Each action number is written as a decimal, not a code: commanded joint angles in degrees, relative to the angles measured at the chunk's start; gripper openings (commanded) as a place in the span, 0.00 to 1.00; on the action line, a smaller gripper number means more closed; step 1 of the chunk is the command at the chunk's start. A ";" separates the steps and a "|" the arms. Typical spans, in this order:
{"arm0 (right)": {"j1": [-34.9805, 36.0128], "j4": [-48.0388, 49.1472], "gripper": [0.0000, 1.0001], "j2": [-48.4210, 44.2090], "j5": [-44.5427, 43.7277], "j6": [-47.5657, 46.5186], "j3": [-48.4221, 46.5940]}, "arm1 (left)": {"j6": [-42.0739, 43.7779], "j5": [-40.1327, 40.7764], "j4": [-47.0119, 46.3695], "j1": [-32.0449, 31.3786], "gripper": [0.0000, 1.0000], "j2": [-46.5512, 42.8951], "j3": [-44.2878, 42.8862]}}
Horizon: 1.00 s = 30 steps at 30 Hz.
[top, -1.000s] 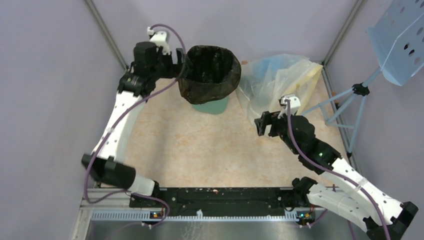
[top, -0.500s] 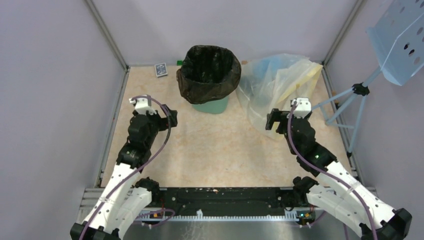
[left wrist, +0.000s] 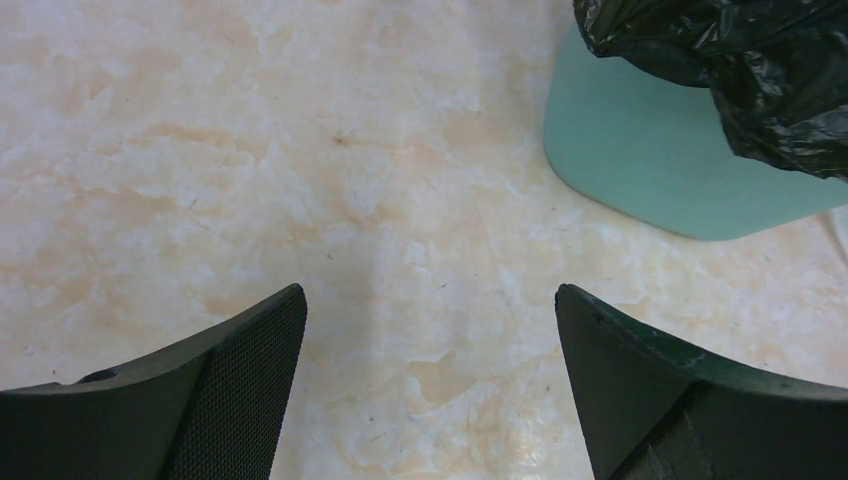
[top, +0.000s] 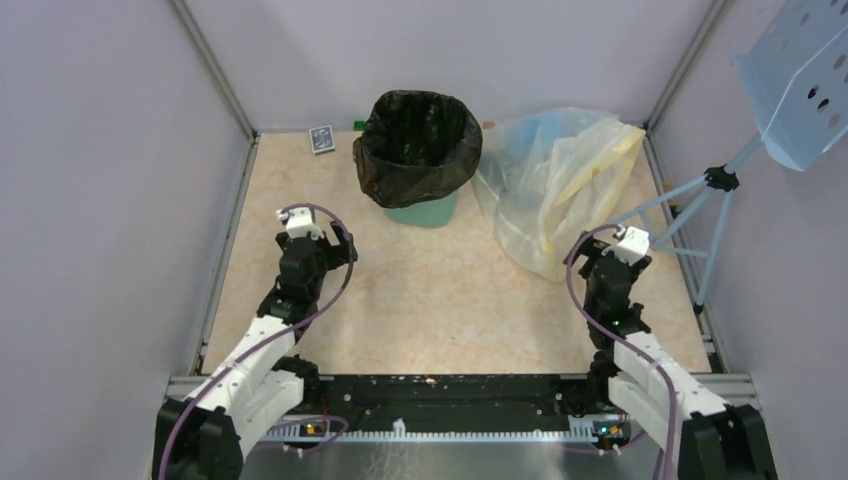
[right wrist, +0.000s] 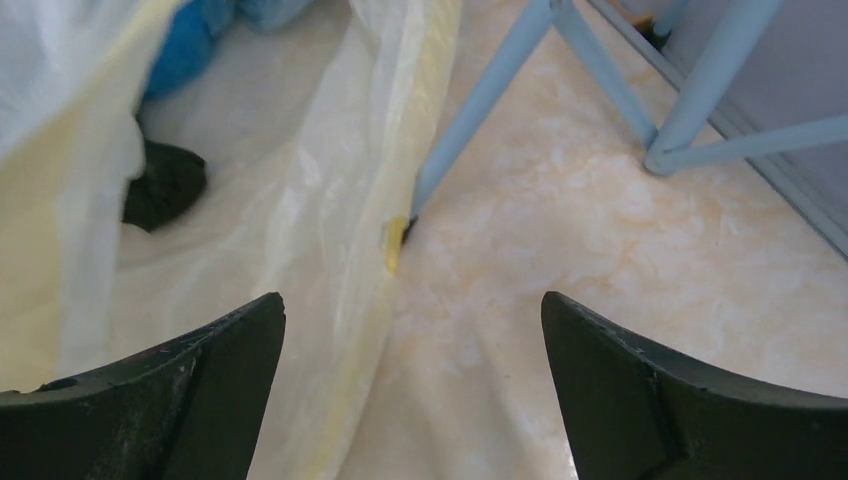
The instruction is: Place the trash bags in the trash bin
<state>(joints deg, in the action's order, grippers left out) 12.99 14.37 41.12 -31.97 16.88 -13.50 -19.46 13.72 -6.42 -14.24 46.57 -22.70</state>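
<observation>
Looking down from above, we see the black bag (top: 420, 140) sitting inside the green bin (top: 427, 213) at the far side of the table (top: 440, 300). Its top is folded out over the rim and hangs down the sides, so only the bottom of the bin shows green. The job looks about done to us.

Our left hand (left wrist: 430, 300) is apart and holds nothing. It hangs over the bare table, near the foot of the bin. Our right hand (right wrist: 412, 300) is apart too, and empty. It is just beside the clear and yellow bags (top: 560, 180) and near the legs of the blue stand (top: 700, 200).

Some things could go wrong from here. The black bag is thin and slippery, so we think a bump on the bin could make the folded edge slide off. The bin looks light, so a knock from the left hand could tip it. The right hand could catch the clear bags or hit a stand leg if it swings that way.

A second ago, the left hand was up at the rim of the bin. Now both arms are pulled back toward us. A small box (top: 321, 139) in the far corner shows now. The black bag has not moved.
</observation>
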 commanded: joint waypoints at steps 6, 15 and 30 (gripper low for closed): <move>-0.75 36.86 0.98 20.09 2.63 -15.44 4.88 | 6.99 4.27 -17.66 0.00 0.99 10.27 2.04; -4.64 74.54 0.96 45.32 6.25 -18.93 9.92 | 15.55 6.87 -28.82 0.61 0.99 21.85 2.99; -5.04 63.06 0.94 43.28 9.18 -18.46 5.95 | 23.92 -10.96 -46.58 8.80 0.99 37.22 2.45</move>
<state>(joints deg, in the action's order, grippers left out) 8.43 74.08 84.73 -24.25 -1.52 -6.59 0.49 9.30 -45.19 -6.74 81.30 -18.00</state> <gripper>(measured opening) 0.932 0.987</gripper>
